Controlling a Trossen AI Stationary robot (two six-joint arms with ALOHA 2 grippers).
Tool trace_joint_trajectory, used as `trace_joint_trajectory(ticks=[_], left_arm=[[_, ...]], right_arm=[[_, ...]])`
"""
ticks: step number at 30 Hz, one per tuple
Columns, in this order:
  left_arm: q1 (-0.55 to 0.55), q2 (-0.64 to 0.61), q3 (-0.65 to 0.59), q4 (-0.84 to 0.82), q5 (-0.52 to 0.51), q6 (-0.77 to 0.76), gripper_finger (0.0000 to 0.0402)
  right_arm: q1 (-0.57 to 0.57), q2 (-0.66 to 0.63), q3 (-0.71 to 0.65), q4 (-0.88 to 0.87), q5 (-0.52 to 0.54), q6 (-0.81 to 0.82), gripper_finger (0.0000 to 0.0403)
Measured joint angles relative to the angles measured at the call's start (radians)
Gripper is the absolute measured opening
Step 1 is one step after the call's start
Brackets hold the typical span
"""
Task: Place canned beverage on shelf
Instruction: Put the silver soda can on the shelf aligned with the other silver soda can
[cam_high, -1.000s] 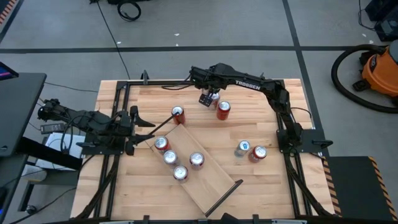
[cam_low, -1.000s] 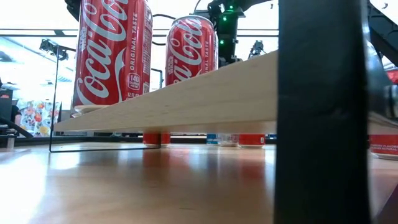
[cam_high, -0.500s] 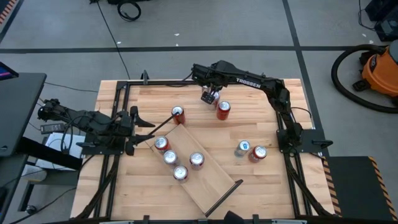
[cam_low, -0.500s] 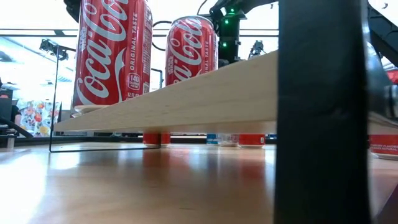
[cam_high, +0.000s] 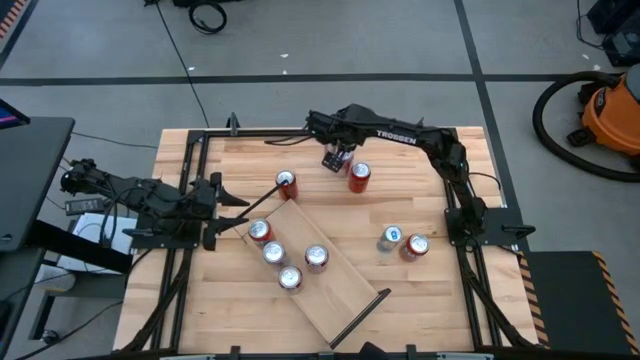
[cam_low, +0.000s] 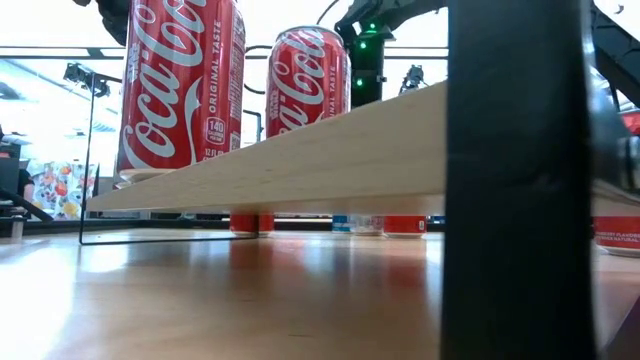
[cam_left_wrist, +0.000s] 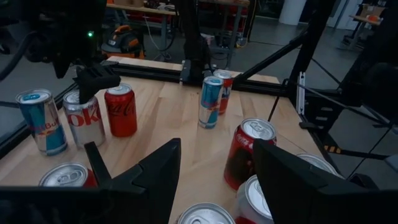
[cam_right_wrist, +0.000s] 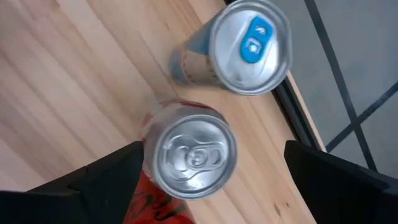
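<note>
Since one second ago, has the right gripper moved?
Yes, a little. In the high view the open right gripper swung slightly toward the red can, then back, hovering over the table's far side.

Both arms are matte black, built of slim jointed links, and the right arm (cam_high: 420, 140) carries white TROSSEN lettering along its forearm. A green light glows on the right wrist housing (cam_low: 361, 45). The left arm (cam_high: 150, 197) trails black cables, and its pincer (cam_left_wrist: 214, 180) shows broad, angular black fingers.
</note>
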Motion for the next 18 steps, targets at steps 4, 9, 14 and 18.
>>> trace_joint_trajectory(ticks=[4,9,14,18], left_arm=[[0.0,0.0,0.0,0.0,0.0,-0.002,0.021],[0.0,0.0,0.0,0.001,0.0,-0.002,0.021],[0.0,0.0,0.0,0.001,0.0,-0.002,0.021],[0.0,0.0,0.0,0.001,0.0,-0.002,0.021]], right_arm=[[-0.005,0.0,-0.018,0.012,-0.03,0.002,0.04],[-0.03,0.0,-0.026,0.017,-0.107,0.019,0.04],[-0.061,0.0,-0.026,0.038,-0.16,0.041,0.04],[-0.071,-0.001,-0.044,0.051,-0.165,0.052,0.04]])
